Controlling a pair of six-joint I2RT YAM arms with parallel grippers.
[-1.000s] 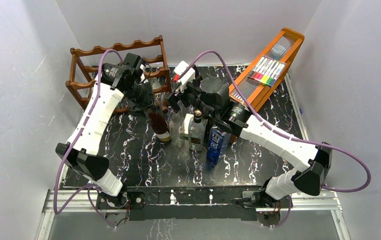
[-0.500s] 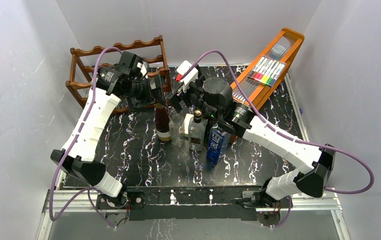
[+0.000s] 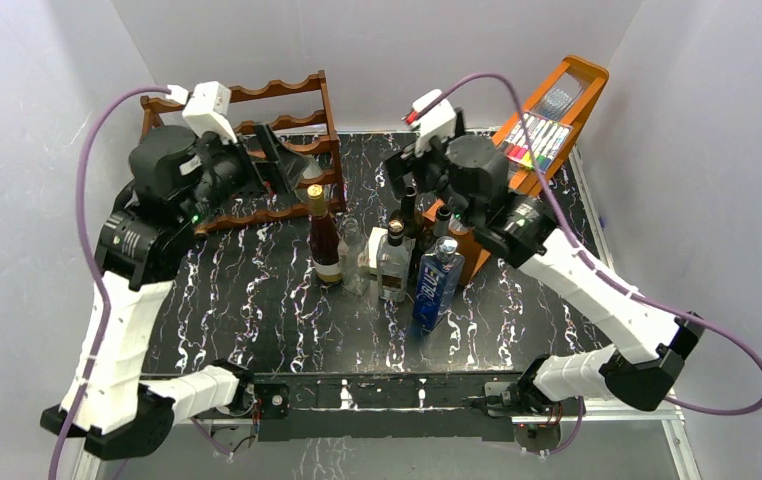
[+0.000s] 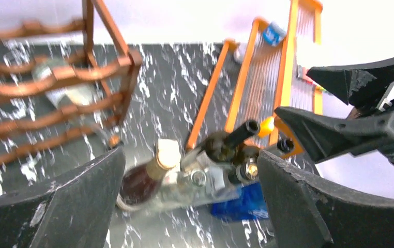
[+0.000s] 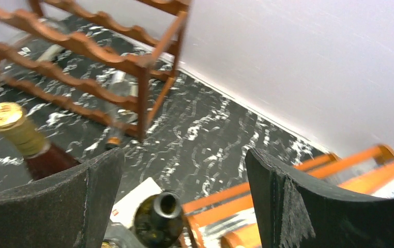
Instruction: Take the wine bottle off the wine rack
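The wine bottle (image 3: 324,240), dark red-brown with a gold foil top, stands upright on the black marbled table, apart from the wine rack (image 3: 257,98). My left gripper (image 3: 282,165) hangs open above and left of it, in front of the rack, holding nothing. In the left wrist view the bottle (image 4: 143,178) lies below the open left gripper (image 4: 190,165). My right gripper (image 3: 409,180) is open and empty over a dark green bottle (image 5: 158,222). The right wrist view also shows the rack (image 5: 81,51) and the wine bottle (image 5: 24,137).
A clear bottle (image 4: 65,88) lies in the rack. Beside the wine bottle stand a clear bottle (image 3: 354,258), a square clear bottle (image 3: 392,265) and a blue bottle (image 3: 435,285). A slanted orange tray stand with markers (image 3: 542,125) leans at the back right.
My left gripper opened and let go of the wine bottle, which now stands on the table. The left arm rose and drew back left. The right arm lifted and shifted right.
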